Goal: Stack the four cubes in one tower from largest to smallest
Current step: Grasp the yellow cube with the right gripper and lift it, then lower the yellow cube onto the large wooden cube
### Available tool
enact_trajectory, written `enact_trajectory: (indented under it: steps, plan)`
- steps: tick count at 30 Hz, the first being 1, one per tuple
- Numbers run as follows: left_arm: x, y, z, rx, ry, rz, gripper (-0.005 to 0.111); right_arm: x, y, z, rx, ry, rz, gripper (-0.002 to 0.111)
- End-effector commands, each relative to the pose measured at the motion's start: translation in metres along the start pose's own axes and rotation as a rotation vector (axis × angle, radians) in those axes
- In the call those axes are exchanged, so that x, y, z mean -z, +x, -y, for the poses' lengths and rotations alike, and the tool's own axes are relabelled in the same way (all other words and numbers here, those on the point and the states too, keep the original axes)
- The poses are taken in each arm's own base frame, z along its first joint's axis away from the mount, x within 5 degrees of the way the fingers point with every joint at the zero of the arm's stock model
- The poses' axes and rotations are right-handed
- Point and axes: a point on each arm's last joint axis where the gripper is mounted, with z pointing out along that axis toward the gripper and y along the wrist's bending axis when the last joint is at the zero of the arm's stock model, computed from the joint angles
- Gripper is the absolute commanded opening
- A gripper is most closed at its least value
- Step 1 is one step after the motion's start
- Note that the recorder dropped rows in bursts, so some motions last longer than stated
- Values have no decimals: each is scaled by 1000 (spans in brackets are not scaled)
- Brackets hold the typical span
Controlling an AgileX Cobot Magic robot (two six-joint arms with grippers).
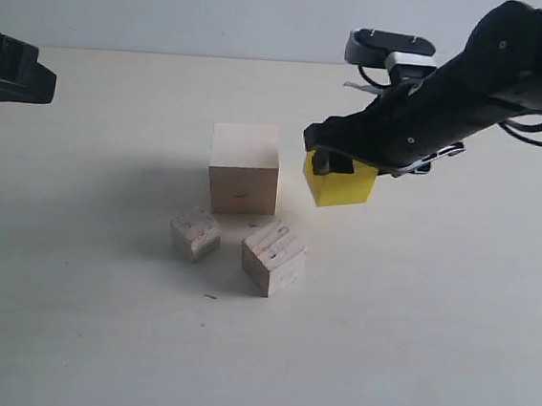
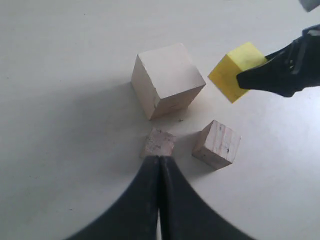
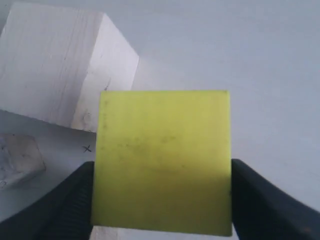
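Note:
My right gripper has its two fingers pressed against opposite sides of the bright yellow cube, just right of the large pale wooden cube. The yellow cube hangs above the table. In front of the large cube stand the smaller grained wooden cube and, left of it, the smallest wooden cube. All the cubes stand apart; no tower exists. My left gripper is shut and empty, held at the far left edge.
The wooden cubes sit on a plain pale table with a light wall behind it. A small dark speck lies in front of the smallest cube. The right arm reaches in from the upper right.

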Motion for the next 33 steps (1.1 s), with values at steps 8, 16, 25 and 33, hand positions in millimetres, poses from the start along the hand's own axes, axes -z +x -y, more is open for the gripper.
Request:
enact_trajectory:
  steps: [8, 16, 25, 33]
  plan:
    - [2, 1, 2, -13, 4, 5, 0, 70, -24, -35, 60, -23, -48, 0]
    - [14, 1, 3, -42, -4, 43, 0, 83, -52, -97, 17, -38, 64, 0]
    - [28, 2, 5, -60, -5, 90, 0, 53, -75, -113, -62, 63, 4, 0]
    - [35, 2, 6, -79, -5, 112, 0, 21, -73, -111, -130, 82, -37, 0]
